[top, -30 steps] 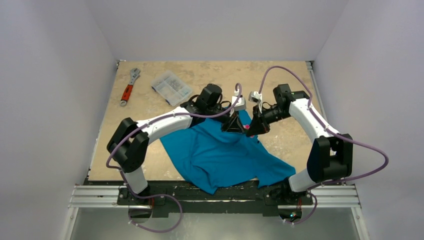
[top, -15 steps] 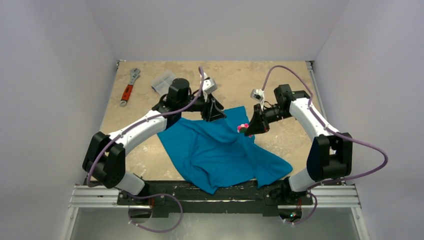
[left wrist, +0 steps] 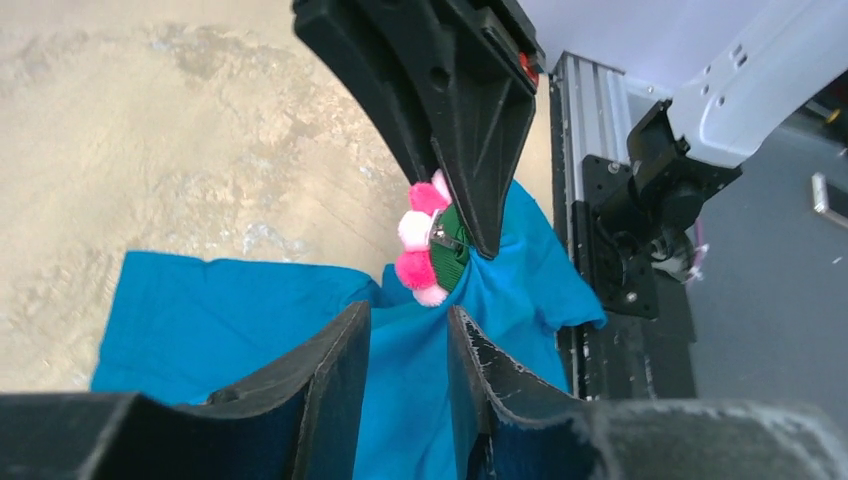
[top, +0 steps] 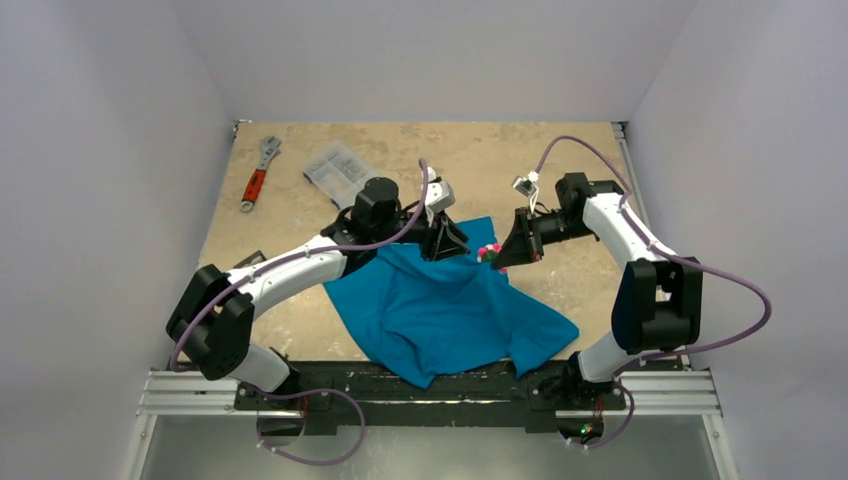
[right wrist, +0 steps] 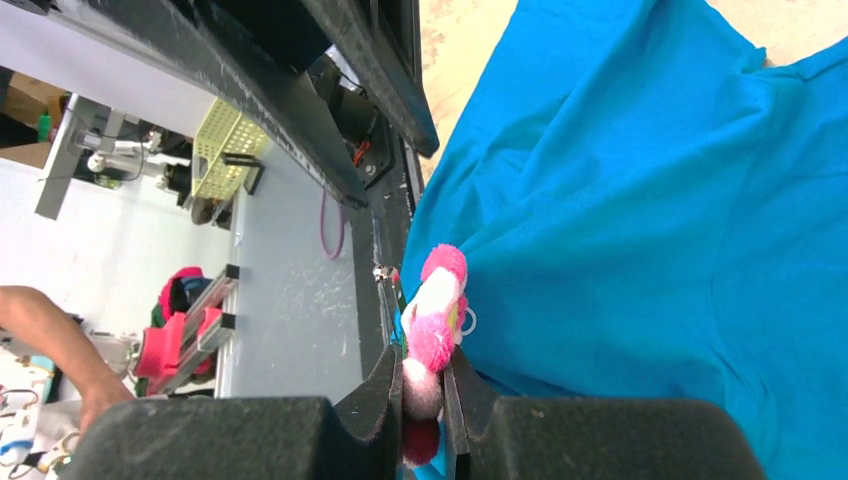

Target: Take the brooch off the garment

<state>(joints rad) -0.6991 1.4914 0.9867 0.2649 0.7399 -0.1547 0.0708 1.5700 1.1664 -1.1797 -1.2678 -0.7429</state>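
Observation:
The teal garment (top: 440,310) lies crumpled on the table's near middle. The brooch (top: 489,251), pink and white petals on a green backing, sits at the garment's far right edge, with the cloth drawn up to a peak under it. My right gripper (top: 497,256) is shut on the brooch (right wrist: 435,310), which is pinched between its tips (right wrist: 420,365) above the cloth (right wrist: 650,200). My left gripper (top: 456,246) is just left of the brooch. In the left wrist view its jaws (left wrist: 405,320) stand close together with nothing between them, right below the brooch (left wrist: 420,240).
A red-handled wrench (top: 257,172) lies at the back left. A clear plastic parts box (top: 338,165) stands beside it, just behind the left arm. Bare tan table (top: 560,160) lies at the back right. The metal rail (top: 430,392) runs along the near edge.
The left gripper swung away to the back left half a second ago and has come back to the cloth beside the brooch. The right gripper kept its hold on the brooch and shifted slightly up.

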